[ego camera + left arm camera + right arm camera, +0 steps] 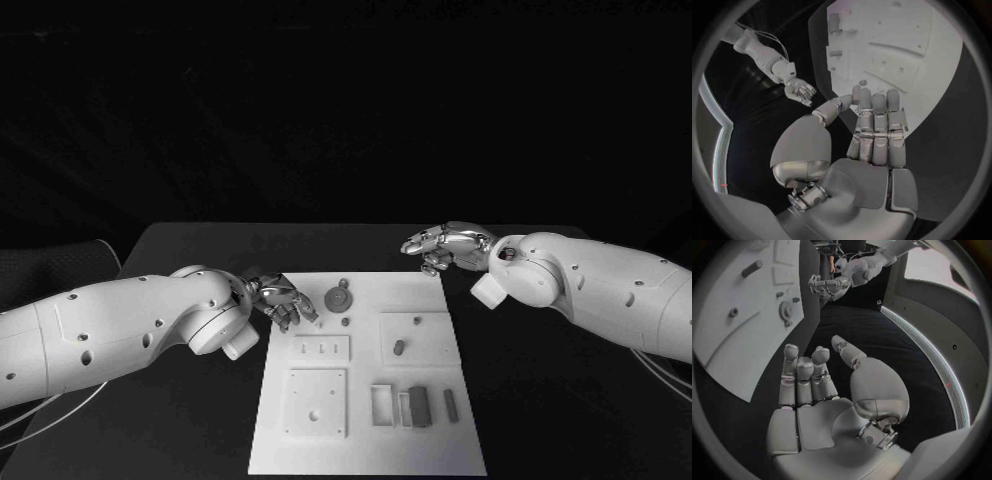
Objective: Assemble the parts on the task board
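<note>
The left silver many-fingered hand point(280, 302) is hovering at the far left corner of the white rectangular task board point(433, 450), fingers extended side by side and holding a small light part between thumb and index fingertip, as the left wrist view point(873, 132) confirms. Just beside its fingertips a small grey round disc-shaped part point(338, 297) is lying flat on the board, with a tiny dark peg point(348, 321) near it. Judging from the held part, the step in hand is bringing it to the slotted plate; doing it well calls for lowering slowly, keeping thumb and index finger closed on the part, and keeping the palm clear of the peg. Further right, a small oblong grey part point(398, 347) is resting in a raised square plate. The right silver hand point(447, 245) is hanging over the black table point(188, 240) just beyond the board's far right corner, fingers loosely curled and apart, empty point(817, 385).
</note>
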Tool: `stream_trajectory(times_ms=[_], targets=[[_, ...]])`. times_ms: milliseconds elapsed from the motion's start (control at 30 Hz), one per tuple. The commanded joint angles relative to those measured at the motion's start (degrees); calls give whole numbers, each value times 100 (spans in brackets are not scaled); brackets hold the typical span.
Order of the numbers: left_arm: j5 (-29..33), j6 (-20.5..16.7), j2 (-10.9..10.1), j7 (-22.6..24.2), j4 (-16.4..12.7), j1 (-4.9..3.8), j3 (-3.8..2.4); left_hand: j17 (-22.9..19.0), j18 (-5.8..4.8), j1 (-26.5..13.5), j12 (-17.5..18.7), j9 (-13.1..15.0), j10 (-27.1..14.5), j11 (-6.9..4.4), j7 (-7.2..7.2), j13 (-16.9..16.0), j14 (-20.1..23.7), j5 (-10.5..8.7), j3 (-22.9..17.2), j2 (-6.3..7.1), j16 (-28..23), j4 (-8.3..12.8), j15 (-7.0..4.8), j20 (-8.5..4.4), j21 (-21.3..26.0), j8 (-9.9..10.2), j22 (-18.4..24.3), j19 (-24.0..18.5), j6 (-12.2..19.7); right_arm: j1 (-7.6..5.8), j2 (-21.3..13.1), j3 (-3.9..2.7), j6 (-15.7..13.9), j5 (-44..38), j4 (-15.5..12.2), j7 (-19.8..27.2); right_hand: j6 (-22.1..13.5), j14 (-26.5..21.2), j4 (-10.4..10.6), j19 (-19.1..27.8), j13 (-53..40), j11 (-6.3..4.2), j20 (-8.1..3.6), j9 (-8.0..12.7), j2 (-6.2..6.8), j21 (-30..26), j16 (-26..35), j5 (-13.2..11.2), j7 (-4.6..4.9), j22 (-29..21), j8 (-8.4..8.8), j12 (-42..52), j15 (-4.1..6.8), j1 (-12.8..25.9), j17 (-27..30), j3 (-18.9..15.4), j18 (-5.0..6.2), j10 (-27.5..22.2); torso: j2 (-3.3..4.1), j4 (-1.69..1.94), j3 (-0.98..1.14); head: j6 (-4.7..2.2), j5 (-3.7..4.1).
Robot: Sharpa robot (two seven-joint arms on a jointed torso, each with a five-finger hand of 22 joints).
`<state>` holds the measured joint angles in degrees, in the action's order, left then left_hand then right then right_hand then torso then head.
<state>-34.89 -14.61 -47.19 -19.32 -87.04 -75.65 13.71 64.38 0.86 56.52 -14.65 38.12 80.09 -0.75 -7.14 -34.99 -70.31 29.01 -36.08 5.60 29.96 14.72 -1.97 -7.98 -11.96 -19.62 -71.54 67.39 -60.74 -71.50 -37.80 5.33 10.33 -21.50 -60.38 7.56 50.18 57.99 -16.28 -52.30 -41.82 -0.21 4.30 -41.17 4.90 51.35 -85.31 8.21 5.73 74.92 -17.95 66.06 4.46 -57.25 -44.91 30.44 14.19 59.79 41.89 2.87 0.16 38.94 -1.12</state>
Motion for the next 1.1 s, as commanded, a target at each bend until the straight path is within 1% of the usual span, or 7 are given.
stream_trajectory(times_ms=[33, 233, 467, 667, 800, 967, 1100], targets=[[-605, -291, 6, -182, 7, 108, -1, -14, 120, 18, -88, 43, 29, -59, 435, -33, -23, -90, 8, 89, 98, 19, -56, -10, -62, -51, -47, 83, -517, -1, 19, -2, -402, -355, -2, 268, 242, -24, -31, 1, 7, 176, -4, 6, 3, -28, 31, -6, 192, 25, 24, -22, -11, -57, 7, -18, 81, -958, -131, 0, 26, 121, -83], [-1012, -727, 30, -173, 64, 351, -1, -34, 125, 41, -160, 93, 52, -85, 463, -66, -46, -129, -8, 148, 194, 6, -77, -31, -94, -62, -101, 125, -569, -2, -20, -3, -698, -835, -81, 324, 225, -19, -26, -9, 18, 181, -5, 22, 6, -28, 30, -8, 199, 26, 49, -27, -13, -61, 11, -31, 81, -960, -292, -6, 64, 296, -181], [-1299, -1282, 115, -213, 62, 616, -1, -57, 130, 54, -219, 129, 81, -109, 486, -87, -75, -84, -32, 196, 275, 3, -96, -50, -124, -68, -147, 165, -620, -5, -11, -3, -1007, -1237, -129, 360, 229, -16, -23, -15, 25, 182, -6, 27, 15, -27, 31, -9, 200, 27, 55, -31, -14, -60, 13, -39, 81, -960, -445, -37, 84, 450, -262], [-1456, -1413, 204, -233, 57, 814, -1, -69, 130, 59, -232, 136, 82, -113, 492, -90, -78, -77, -43, 229, 298, 4, -101, -55, -131, -66, -162, 173, -632, -4, 30, -3, -1122, -1436, -183, 360, 232, -13, -22, -23, 32, 183, -9, 33, 12, -26, 31, -8, 200, 27, 62, -34, -15, -68, 16, -39, 81, -960, -558, -46, 123, 570, -323], [-1556, -1455, 239, -293, 30, 911, -1, -73, 131, 64, -234, 138, 81, -113, 492, -90, -77, -76, -49, 228, 303, 2, -102, -56, -132, -64, -166, 175, -633, -4, 36, -2, -1183, -1539, -227, 351, 234, -10, -21, -27, 35, 183, -10, 35, 9, -25, 31, -7, 200, 27, 64, -36, -15, -70, 17, -40, 81, -959, -611, -60, 153, 641, -332], [-1756, -1527, 325, -323, 37, 975, 0, -77, 131, 70, -236, 139, 79, -113, 493, -90, -76, -77, -56, 227, 307, 0, -103, -57, -133, -62, -169, 176, -635, -4, 28, -2, -1253, -1622, -276, 336, 237, -7, -21, -32, 39, 183, -11, 38, 6, -25, 31, -7, 200, 28, 67, -38, -15, -74, 18, -40, 81, -958, -657, -69, 177, 714, -329], [-1810, -1513, 408, -348, 38, 1040, 0, -83, 130, 77, -242, 142, 81, -115, 494, -90, -76, -77, -62, 238, 317, -6, -104, -59, -135, -60, -176, 178, -641, -3, 33, -2, -1285, -1699, -317, 330, 239, -5, -21, -35, 42, 183, -12, 41, 5, -24, 31, -6, 200, 28, 70, -39, -15, -78, 19, -40, 81, -956, -683, -77, 197, 740, -334]])
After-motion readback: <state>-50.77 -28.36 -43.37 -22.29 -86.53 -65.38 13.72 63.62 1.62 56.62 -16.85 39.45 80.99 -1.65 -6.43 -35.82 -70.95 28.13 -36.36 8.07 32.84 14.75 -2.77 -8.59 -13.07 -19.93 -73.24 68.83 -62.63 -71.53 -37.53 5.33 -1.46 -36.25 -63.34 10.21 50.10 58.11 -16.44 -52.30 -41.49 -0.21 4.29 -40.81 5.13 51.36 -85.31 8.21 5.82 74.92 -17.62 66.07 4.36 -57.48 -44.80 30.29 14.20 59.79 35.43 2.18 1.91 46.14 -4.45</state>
